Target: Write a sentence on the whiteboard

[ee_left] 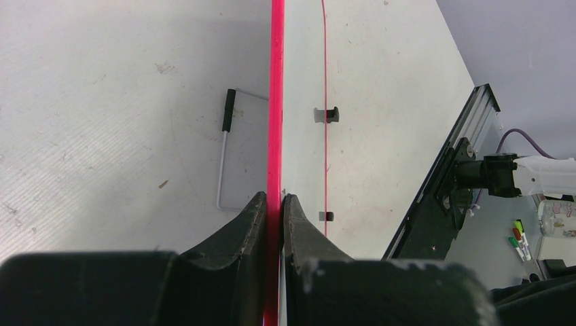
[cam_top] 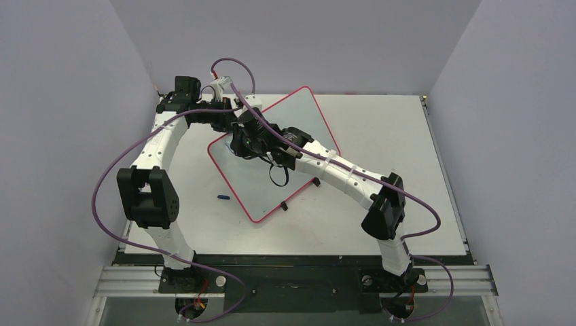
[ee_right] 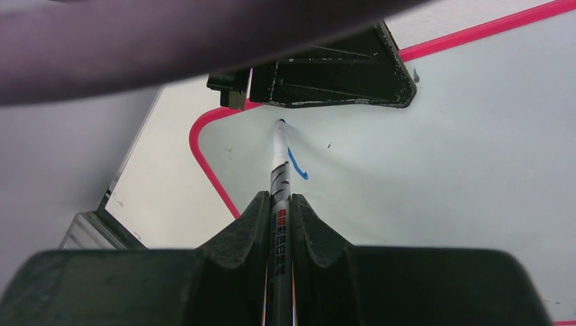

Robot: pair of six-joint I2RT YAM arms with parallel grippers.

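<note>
While your left gripper (ee_left: 274,204) clamps the whiteboard (ee_left: 275,102) rim, your right gripper (ee_right: 280,204) grips the marker (ee_right: 279,163), tip on board just beside it; one blue stroke (ee_right: 297,166).

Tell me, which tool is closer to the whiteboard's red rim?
Left. The left tool is clamped right on the red rim. The right tool holds a marker farther in, over the whiteboard's white face.
</note>
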